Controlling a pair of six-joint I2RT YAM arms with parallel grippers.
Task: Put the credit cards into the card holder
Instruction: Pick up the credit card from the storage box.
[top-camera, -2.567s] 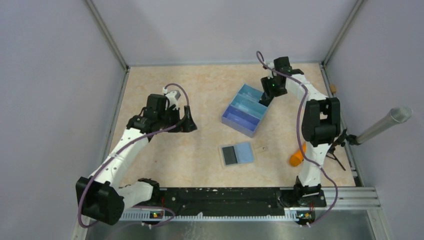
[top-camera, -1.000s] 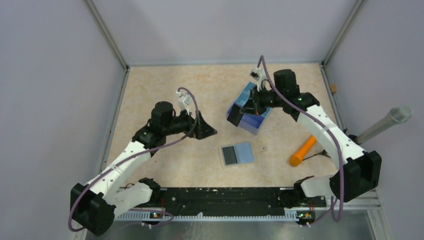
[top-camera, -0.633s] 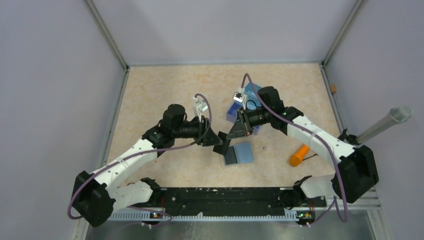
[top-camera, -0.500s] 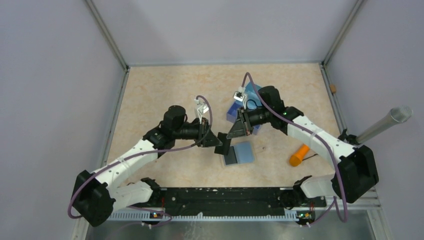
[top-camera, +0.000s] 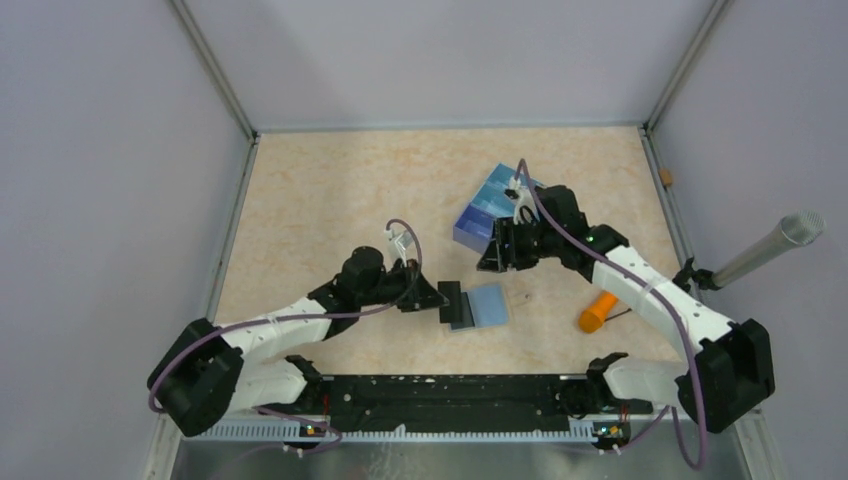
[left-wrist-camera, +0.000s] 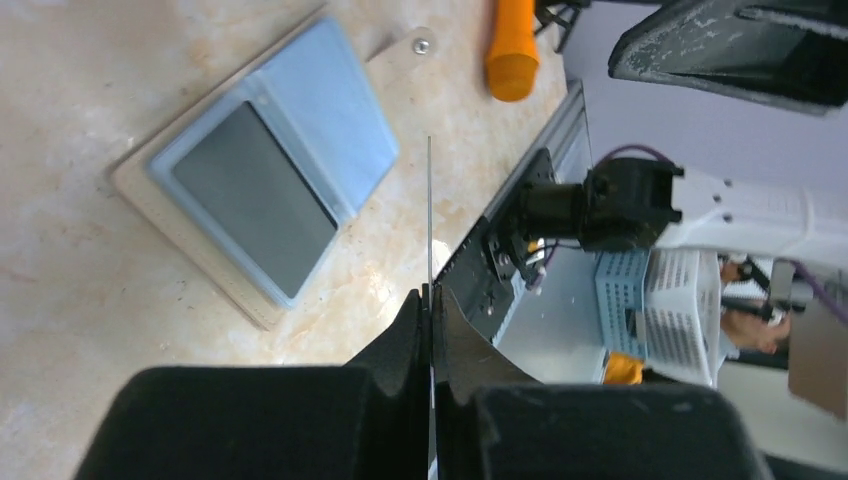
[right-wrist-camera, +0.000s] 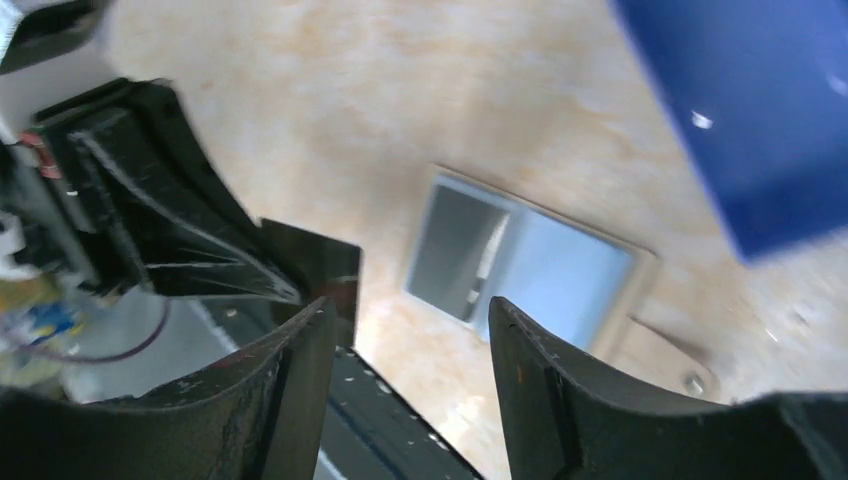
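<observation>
Jaws of the left gripper (left-wrist-camera: 430, 295) are pressed together on a credit card (left-wrist-camera: 429, 210). That wrist's camera sees the card edge-on, as a thin line rising from between the fingertips. From above, the credit card (top-camera: 452, 300) looks dark and sits at the left edge of the card holder (top-camera: 478, 306). Whether it touches the holder cannot be told.

The card holder (left-wrist-camera: 260, 190) lies open and flat on the beige table (top-camera: 330, 200). It has a tan border, a dark grey panel on the side nearest the held card and a light-blue panel beside that. A small tan tab with a metal snap (left-wrist-camera: 422, 45) sticks out from the holder's far-right corner.

The right gripper (top-camera: 495, 255) hangs just beyond the card holder, its jaws spread wide with nothing between them. Its wrist camera looks down through the gap between its fingers (right-wrist-camera: 300, 400) onto the holder (right-wrist-camera: 520, 265), with the left gripper's dark card (right-wrist-camera: 315, 270) off to one side.

A blue tray (top-camera: 478, 222) sits beyond the holder, close behind the right gripper. Paler blue shows inside it, but cards cannot be made out there. An orange tool (top-camera: 597, 312) lies to the right of the holder, well apart.
</observation>
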